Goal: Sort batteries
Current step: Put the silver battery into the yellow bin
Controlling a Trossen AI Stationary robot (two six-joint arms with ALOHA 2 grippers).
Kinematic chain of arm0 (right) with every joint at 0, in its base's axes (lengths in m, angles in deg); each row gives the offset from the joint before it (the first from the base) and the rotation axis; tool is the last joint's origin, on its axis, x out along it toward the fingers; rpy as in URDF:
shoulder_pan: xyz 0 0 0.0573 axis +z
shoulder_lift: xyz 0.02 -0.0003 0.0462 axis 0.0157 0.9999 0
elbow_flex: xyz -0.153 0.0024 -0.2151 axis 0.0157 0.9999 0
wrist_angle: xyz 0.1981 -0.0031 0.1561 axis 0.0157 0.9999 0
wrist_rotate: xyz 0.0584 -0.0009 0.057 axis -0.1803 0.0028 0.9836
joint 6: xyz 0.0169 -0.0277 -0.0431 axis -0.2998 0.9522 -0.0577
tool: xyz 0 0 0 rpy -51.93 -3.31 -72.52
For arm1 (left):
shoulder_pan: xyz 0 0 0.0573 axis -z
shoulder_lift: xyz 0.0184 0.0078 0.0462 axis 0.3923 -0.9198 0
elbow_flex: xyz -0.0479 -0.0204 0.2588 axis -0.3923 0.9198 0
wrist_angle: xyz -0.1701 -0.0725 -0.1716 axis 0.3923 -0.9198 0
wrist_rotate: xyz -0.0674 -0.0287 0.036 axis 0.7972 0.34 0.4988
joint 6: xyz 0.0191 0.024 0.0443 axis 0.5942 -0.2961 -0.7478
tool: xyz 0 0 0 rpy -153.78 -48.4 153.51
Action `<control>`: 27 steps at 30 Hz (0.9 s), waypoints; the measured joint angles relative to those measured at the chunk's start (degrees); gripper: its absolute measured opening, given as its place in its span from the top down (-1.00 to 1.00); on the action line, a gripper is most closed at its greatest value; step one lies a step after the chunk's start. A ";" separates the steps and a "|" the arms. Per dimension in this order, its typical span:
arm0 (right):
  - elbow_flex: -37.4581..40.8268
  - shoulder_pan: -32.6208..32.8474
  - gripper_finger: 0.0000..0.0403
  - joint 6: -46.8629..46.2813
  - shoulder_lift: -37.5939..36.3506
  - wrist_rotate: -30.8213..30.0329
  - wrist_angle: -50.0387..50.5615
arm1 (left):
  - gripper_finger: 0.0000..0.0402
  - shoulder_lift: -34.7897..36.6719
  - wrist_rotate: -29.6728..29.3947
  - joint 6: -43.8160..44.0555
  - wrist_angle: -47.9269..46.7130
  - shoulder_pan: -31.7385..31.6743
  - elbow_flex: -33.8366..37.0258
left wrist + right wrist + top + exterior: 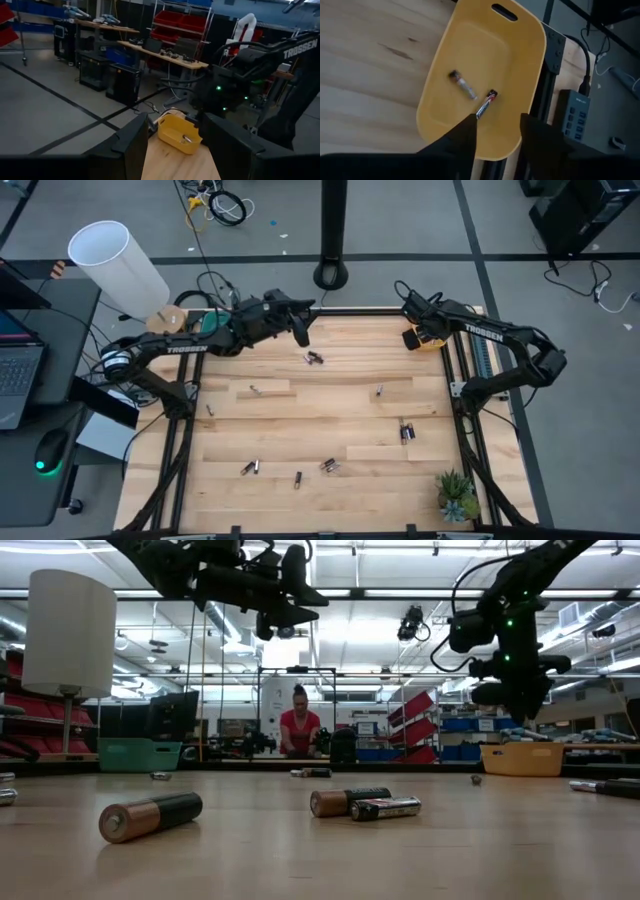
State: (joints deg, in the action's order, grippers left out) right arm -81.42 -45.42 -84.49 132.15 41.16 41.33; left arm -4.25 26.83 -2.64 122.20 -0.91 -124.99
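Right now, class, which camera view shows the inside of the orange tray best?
The right wrist view: it looks down into the orange tray, showing two batteries on its floor beyond the open right gripper. The left wrist view sees the tray slantwise, the low view only its side, and the high view mostly hides it under the arm.

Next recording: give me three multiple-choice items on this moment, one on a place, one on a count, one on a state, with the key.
1. Where is the right gripper?
A. over the yellow tray
B. over the plant
C. at the table's centre

2. How many batteries lie in the yellow tray?
A. none
B. two
C. five

3. How are the left gripper's fingers?
A. shut on a battery
B. shut, empty
C. open, empty

Key: 1 A, the right wrist view looks straight down into the tray. 2 B, that view shows two cells in it. 3 C, the left wrist view shows a clear gap with nothing between the fingers.
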 joint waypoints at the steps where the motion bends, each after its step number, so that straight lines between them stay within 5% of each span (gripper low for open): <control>1: 0.00 0.13 0.19 -0.04 -0.15 0.24 -0.01 | 0.00 0.19 0.08 -0.02 0.06 0.00 0.00; 8: 0.00 4.09 0.19 -0.79 -1.59 6.48 -1.03 | -0.01 4.01 2.86 0.00 -9.85 0.00 0.00; 15: 0.00 14.89 0.20 -8.40 -1.92 14.64 -3.72 | -0.01 6.50 2.89 3.88 -22.00 0.00 0.01; 27: 1.24 30.37 0.20 -25.03 -1.84 21.06 -12.21 | -0.01 6.08 2.75 7.51 -24.88 2.34 0.02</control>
State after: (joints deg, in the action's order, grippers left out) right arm -80.18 -15.05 -109.52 130.31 62.23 29.12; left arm 1.84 29.59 4.86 97.33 1.43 -124.97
